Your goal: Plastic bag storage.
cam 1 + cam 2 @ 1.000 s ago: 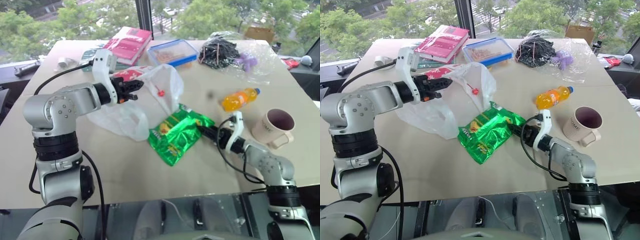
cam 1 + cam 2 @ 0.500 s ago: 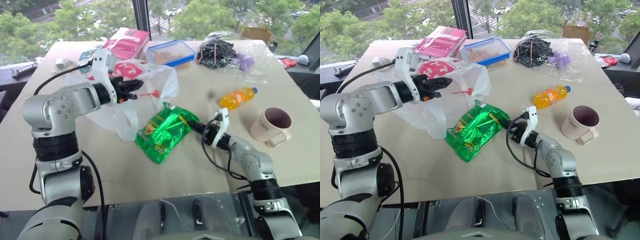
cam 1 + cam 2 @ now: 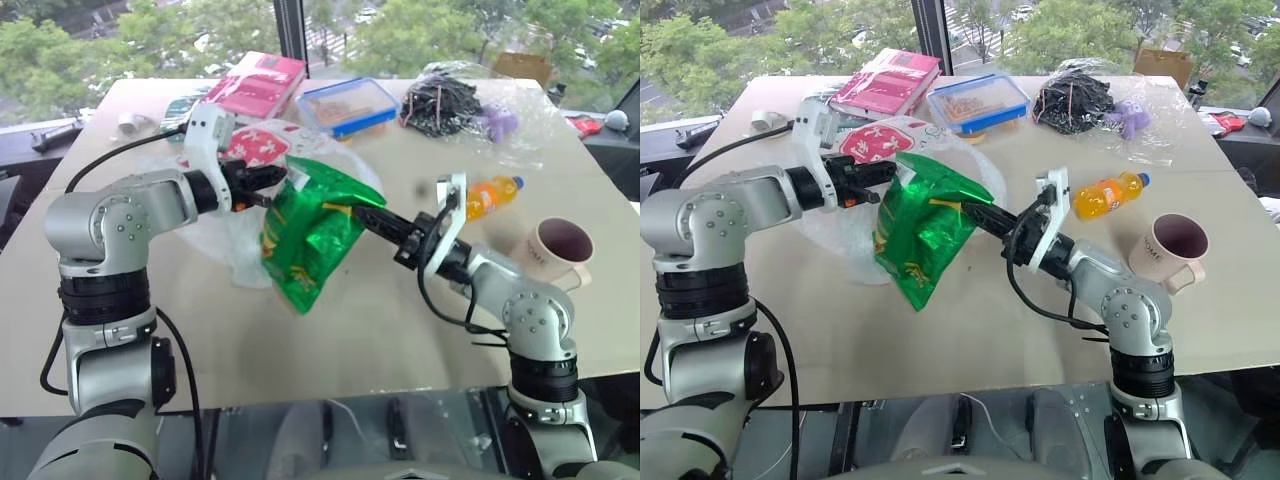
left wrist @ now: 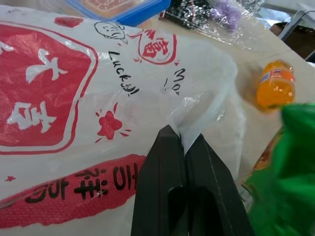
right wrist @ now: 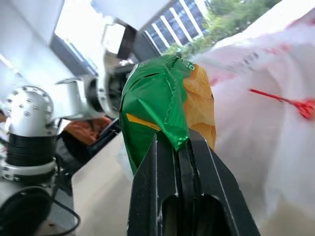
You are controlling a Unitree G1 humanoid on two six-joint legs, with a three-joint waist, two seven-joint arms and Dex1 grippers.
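The plastic bag (image 3: pixel 216 238), thin white with a red-and-white logo, lies bunched at the table's left. My left gripper (image 3: pixel 275 177) is shut on its upper edge (image 4: pixel 194 115) and holds that edge up. My right gripper (image 3: pixel 346 208) is shut on the top corner of a green snack packet (image 3: pixel 305 235). The packet hangs off the table, right in front of the bag and close to the left fingertips. In the right wrist view the packet (image 5: pixel 152 105) sits pinched between the black fingers (image 5: pixel 147 177), with the bag behind it.
At the back stand a red book (image 3: pixel 258 85), a blue-lidded box (image 3: pixel 345 105) and black cables in clear wrap (image 3: pixel 445 100). An orange bottle (image 3: pixel 490 193) and a pink mug (image 3: pixel 560 250) sit right of my right arm. The table (image 3: pixel 330 340) is bare near its front edge.
My right gripper shut on the green packet and lifted it off the table, up and left to the bag. The left gripper kept holding the bag in place.
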